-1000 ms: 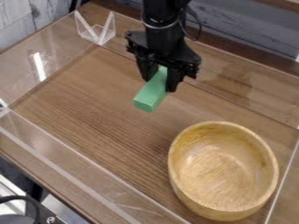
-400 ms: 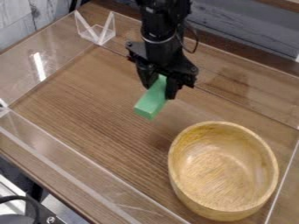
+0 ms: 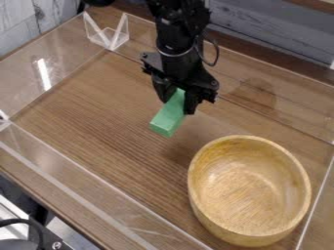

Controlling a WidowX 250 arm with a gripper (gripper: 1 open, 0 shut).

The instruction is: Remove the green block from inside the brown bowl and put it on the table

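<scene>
The tool [image 3: 174, 93], entering from the upper centre of the frame, grasps the block [image 3: 167, 115], its dark fingers closed about the upper end. The green bar slants toward the lower left, near the centre of the frame. The bowl [image 3: 251, 190] lies at the lower right, well apart from the block, with nothing visible inside it. The tabletop [image 3: 98, 122] spreads beneath both; whether the block's lower end touches it cannot be told from this angle.

Principal hazards: should the block be above the surface, opening the tool too soon would let it drop and tip or skid. Because it is held by one end and slanted, pressing it down could twist it in the grip or wedge it against the wood. After release, a sideways withdrawal might drag the block should a finger catch its edge.
</scene>
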